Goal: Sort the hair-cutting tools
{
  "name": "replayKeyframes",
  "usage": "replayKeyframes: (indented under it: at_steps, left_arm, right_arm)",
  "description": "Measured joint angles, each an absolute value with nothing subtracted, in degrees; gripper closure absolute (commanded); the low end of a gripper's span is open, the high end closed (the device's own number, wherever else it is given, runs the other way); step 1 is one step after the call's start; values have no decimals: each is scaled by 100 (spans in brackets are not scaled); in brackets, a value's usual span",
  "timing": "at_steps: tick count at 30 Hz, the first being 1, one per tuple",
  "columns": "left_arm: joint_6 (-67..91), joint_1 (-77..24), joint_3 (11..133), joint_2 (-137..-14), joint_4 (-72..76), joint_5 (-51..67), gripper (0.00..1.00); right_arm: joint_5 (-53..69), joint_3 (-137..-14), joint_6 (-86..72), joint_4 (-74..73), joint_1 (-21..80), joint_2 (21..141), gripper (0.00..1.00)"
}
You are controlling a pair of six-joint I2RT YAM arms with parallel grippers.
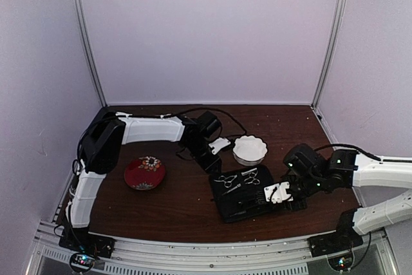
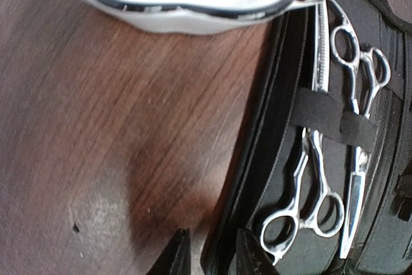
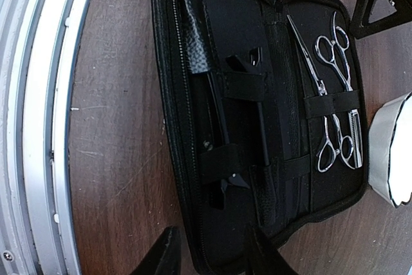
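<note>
An open black zip case [image 1: 248, 203] lies in the middle of the table. Two silver scissors [image 1: 226, 180] [image 1: 250, 176] are strapped in its far half under an elastic band. They show close up in the left wrist view, one [image 2: 302, 178] nearer my fingers than the other [image 2: 353, 88]. Two thin black clips [image 3: 214, 111] [image 3: 262, 127] sit under bands in the near half. My left gripper [image 2: 214, 257] straddles the case's far-left rim [image 2: 257, 159] and is open. At the near-right end, my right gripper [image 3: 212, 257] is open over the case [image 3: 290, 178].
A white scalloped bowl [image 1: 250, 149] stands just behind the case, right next to the left gripper [image 1: 212, 159]. A red flowered plate [image 1: 145, 173] sits at the left. The metal rail [image 3: 38, 127] of the table's near edge runs beside the right gripper [image 1: 278, 192].
</note>
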State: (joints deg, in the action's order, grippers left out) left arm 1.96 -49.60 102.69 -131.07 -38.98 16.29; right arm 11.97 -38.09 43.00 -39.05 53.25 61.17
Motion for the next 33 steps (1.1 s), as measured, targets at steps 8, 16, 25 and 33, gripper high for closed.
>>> replayKeyframes:
  at_steps: [8,16,25,33]
  left_arm:
    - [187,-4960,10075,-12895,-3905,1671,72]
    - [154,-4960,10088,-12910,-3922,1621,75]
    - [86,-4960,10088,-12997,-4032,1619,78]
    - [43,-4989,10084,-13002,-4021,1474,100]
  right_arm:
    - [1184,-3809,4278,-3826,5325,6119,67]
    - [1168,-3809,4202,-3780,5325,6141,68]
    - [1146,-3809,4176,-3736,5325,6141,68]
    - [1092,-3809,4160,-3688,5321,6141,68]
